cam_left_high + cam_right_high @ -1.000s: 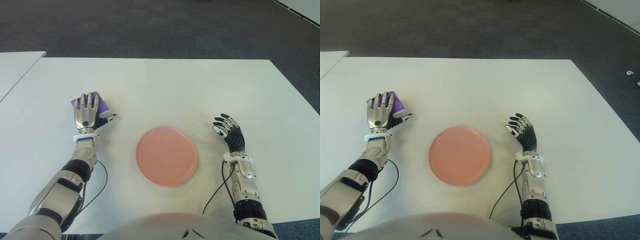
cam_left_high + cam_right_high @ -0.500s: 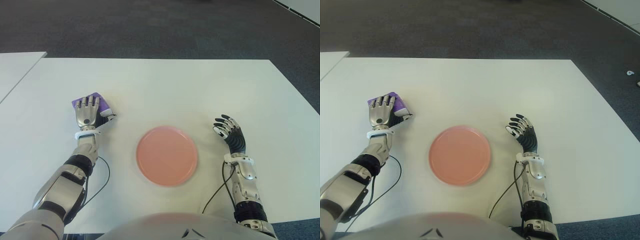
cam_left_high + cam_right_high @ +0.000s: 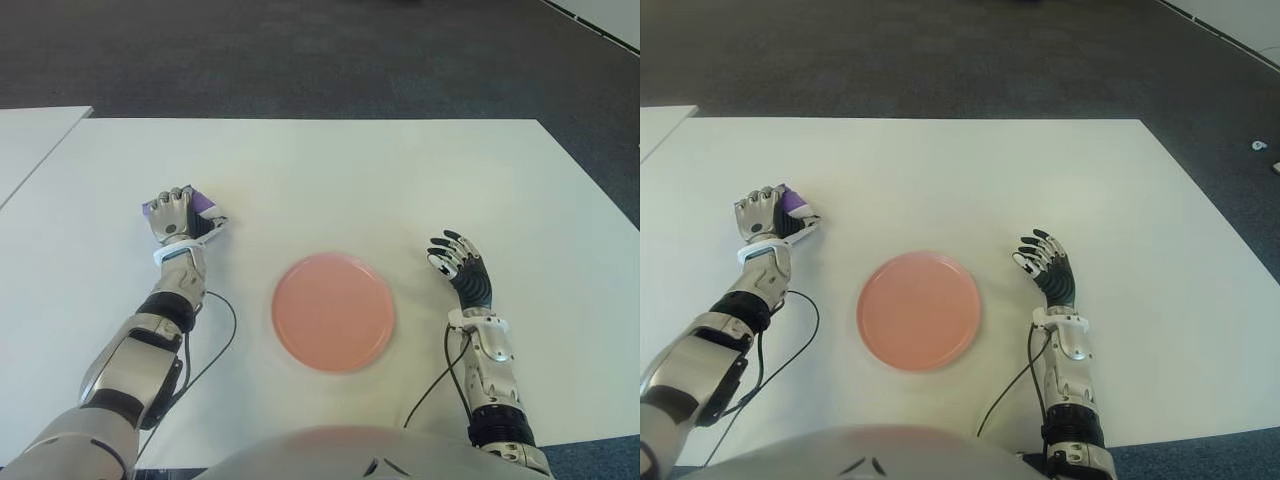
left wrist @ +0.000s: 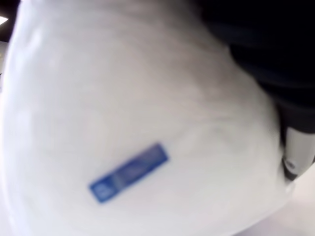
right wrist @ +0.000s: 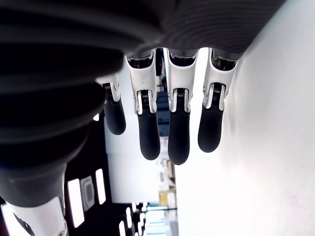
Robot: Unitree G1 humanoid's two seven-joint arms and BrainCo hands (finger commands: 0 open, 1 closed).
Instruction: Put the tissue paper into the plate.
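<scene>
Eye views from the head show a white table (image 3: 350, 170) with a pink plate (image 3: 333, 311) lying a little below the centre of the frame, nothing on it. At the left of the frame the left hand (image 3: 176, 219) has its fingers curled down over a purple tissue pack (image 3: 203, 205), gripping it against the table; only a purple corner shows past the knuckles, well apart from the plate. At the right of the frame, just beside the plate's right edge, the right hand (image 3: 1046, 268) shows with its dark-tipped fingers spread and holding nothing; whether it touches the table cannot be told. Left wrist view is filled by a blurred white surface bearing a small blue label (image 4: 129, 172), with a dark shape at the upper right; the fingers cannot be made out there. Right wrist view looks along four straight fingers (image 5: 178, 136), slightly apart from one another, beside the white tabletop at the right of that frame.
</scene>
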